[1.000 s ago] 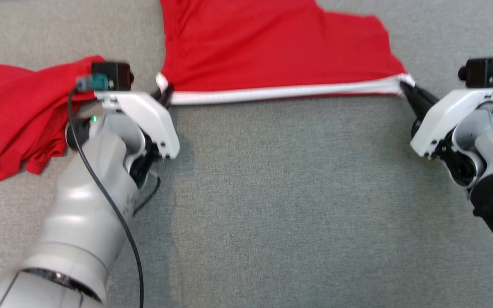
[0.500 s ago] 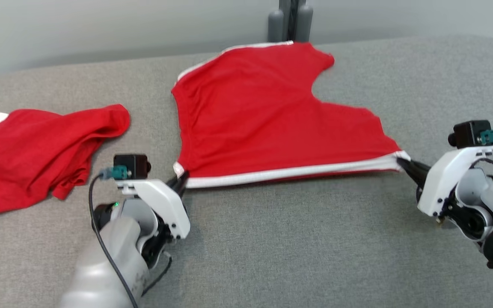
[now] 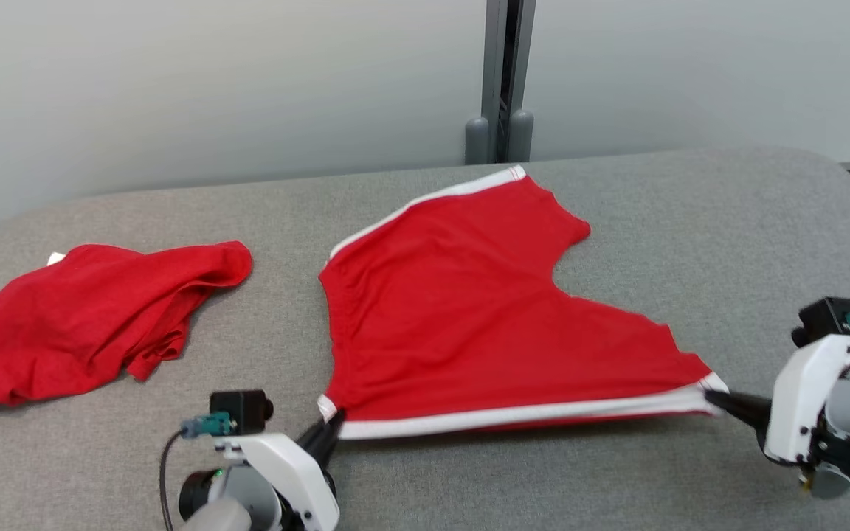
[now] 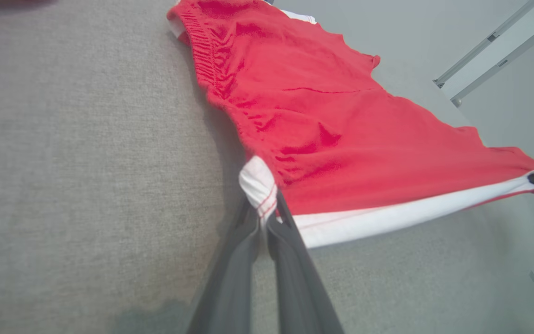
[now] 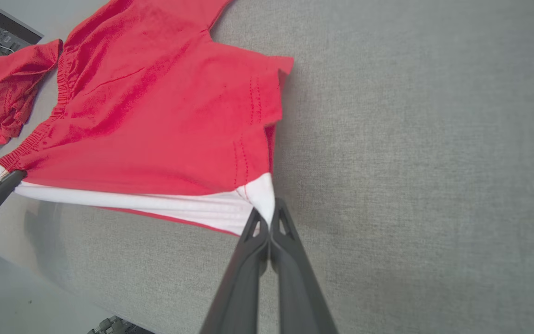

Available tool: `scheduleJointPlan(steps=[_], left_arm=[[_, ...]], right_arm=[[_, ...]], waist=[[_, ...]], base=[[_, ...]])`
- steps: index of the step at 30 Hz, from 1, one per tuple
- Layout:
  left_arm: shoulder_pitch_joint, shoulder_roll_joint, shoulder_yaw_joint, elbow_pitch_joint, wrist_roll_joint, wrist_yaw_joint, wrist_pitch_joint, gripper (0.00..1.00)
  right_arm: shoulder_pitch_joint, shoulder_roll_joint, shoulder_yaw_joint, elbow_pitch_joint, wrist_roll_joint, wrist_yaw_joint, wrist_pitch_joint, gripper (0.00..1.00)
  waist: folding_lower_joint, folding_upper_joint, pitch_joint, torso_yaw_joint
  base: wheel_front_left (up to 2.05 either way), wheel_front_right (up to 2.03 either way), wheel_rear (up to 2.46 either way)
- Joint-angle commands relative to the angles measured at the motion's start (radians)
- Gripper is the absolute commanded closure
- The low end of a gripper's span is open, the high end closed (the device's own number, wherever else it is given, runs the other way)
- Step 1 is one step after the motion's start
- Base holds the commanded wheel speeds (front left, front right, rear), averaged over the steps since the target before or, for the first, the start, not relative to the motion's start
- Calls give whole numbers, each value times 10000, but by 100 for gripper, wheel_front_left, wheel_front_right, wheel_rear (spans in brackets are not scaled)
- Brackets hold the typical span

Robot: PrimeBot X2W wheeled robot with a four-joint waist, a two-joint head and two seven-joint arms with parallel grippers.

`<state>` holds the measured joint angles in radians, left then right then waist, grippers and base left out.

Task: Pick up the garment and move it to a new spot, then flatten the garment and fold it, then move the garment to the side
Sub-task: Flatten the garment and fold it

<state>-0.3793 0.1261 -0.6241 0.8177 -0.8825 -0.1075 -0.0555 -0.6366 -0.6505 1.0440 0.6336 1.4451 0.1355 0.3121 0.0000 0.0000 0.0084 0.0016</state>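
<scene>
At head view's bottom edge: left hand cropped, pinching garment corner.

I see a grey woven surface with rounded far corners; behind it a pale, plain wall; a grey vertical post splits the wall; light soft and even.

free grey surface in front; garment spread ahead, crumpled red cloth left

White left wrist shell: black cam cube w/ teal plug atop it, black cable, green LED beside; dark grey fingers.
</scene>
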Motion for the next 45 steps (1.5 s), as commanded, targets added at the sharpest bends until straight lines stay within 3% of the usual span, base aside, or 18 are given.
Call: scheduleJointPlan(steps=[1,10,17,23,32,39,45], left_arm=[[247,362,43,-64,-86,173,52,100],[2519,1527,-261,-3672,-259,1195,1445,100],[4033,2404,-396,-6838,-715,2239,2861,100],[4537,2819,-405,-8534,-741,3018,3431,100],[3942,2581,313,-9528,-2306,3800,5005,100],[2514,2277,972,-9575,-3647,4453,6586,100],[894,1711,1442,-8771,-4040,4458,6874,100]], right_arm=[[258,-433,-43,164,140,-86,160,100],[1121,-1543,212,-1008,999,-87,1941,100],[1554,-2372,176,-2127,1438,-84,2451,100],[1406,-2853,-43,-2945,1599,-76,2310,100],[363,-2731,-563,-3428,1461,-59,2061,100],[-1176,-2253,-910,-2744,1049,-58,2322,100],[-2632,-1550,-1082,-1708,676,-52,2783,100]], waist=[[0,0,-124,46],[0,0,-347,3],[0,0,-339,15],[0,0,-262,66],[0,0,290,404],[0,0,1228,880],[0,0,2180,1317]], base=[[0,0,0],[0,0,0],[0,0,0],[0,0,0],[0,0,0],[0,0,0],[0,0,0]])
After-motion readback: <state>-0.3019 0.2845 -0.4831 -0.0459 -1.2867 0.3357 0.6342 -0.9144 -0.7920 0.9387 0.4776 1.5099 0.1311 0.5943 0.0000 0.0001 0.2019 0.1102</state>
